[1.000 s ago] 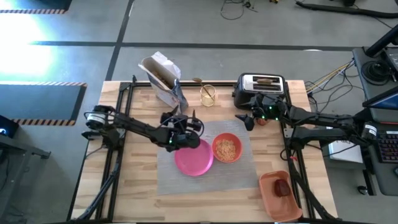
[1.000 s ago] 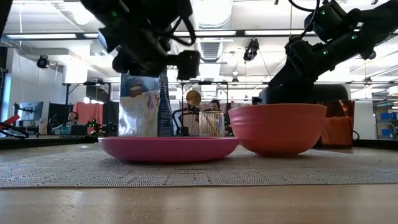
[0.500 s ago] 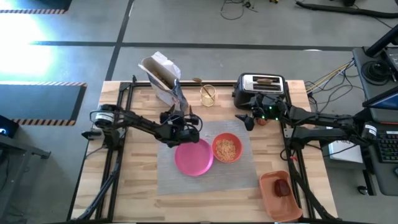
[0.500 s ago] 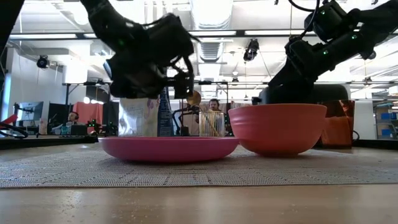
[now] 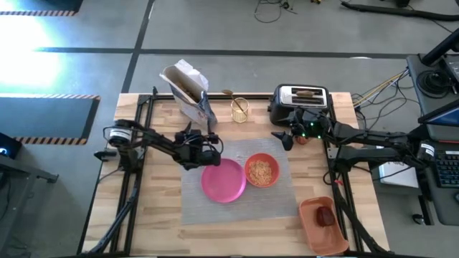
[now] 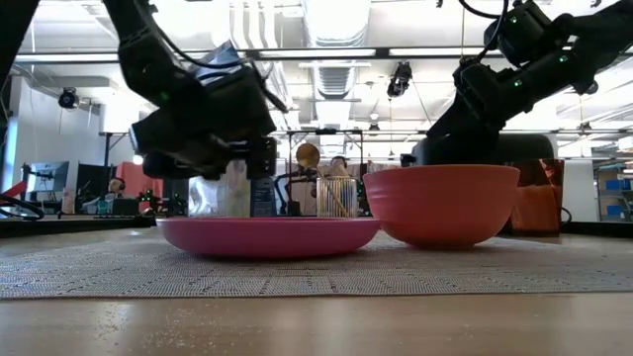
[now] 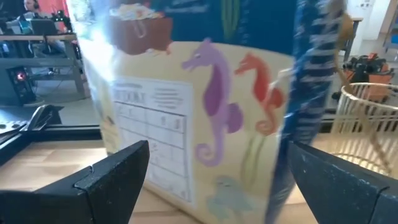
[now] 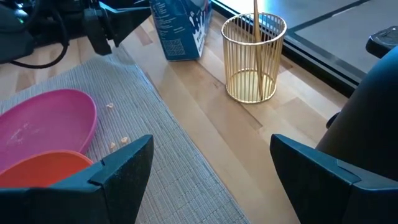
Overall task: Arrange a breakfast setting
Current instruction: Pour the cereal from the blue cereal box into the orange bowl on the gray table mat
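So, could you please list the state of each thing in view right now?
Cereal box: upright, top open.
Orange bowl: holds cereal, on the placemat.
Pink plate: empty.
Toaster: toast in slot.
Left end effector: open, empty.
Right end effector: open, empty.
Wire holder: upright, holds a wooden utensil.

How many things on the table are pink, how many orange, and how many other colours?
Pink: 1, the plate
Orange: 3, the bowl, the tray and the container by the toaster
Grey: 1, the placemat
Other colours: 3, the cereal box, the wire holder and the toaster
Total: 8
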You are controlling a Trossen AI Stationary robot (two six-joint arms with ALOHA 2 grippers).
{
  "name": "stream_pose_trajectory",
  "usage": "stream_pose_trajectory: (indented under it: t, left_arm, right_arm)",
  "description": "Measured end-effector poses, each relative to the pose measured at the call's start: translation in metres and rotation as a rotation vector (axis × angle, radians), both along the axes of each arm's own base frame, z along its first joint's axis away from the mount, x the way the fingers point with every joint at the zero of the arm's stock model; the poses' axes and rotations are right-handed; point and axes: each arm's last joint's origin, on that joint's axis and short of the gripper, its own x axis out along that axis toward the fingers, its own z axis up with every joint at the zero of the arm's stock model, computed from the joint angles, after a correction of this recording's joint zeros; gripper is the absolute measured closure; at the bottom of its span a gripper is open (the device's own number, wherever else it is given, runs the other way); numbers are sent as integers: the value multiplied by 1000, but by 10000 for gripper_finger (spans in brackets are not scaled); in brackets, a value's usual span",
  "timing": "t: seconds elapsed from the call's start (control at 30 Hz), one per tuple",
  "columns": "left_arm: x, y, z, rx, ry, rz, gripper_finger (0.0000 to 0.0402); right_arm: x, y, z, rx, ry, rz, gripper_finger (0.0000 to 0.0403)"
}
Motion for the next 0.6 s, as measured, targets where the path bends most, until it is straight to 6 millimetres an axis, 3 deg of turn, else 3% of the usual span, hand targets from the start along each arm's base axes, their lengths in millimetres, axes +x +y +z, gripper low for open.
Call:
stream_pose_trajectory:
  t: [0.17, 0.3, 0.6]
  left_arm:
    - [-18, 0, -3, -6, -1, -1, 37]
    - [-24, -5, 1, -122, -22, -68, 37]
    - [18, -13, 25, -182, 35, -266, 38]
  right_arm:
    - [0, 0, 0, 0, 0, 0, 92]
    - [0, 0, 0, 0, 0, 0, 92]
    - [0, 0, 0, 0, 0, 0, 92]
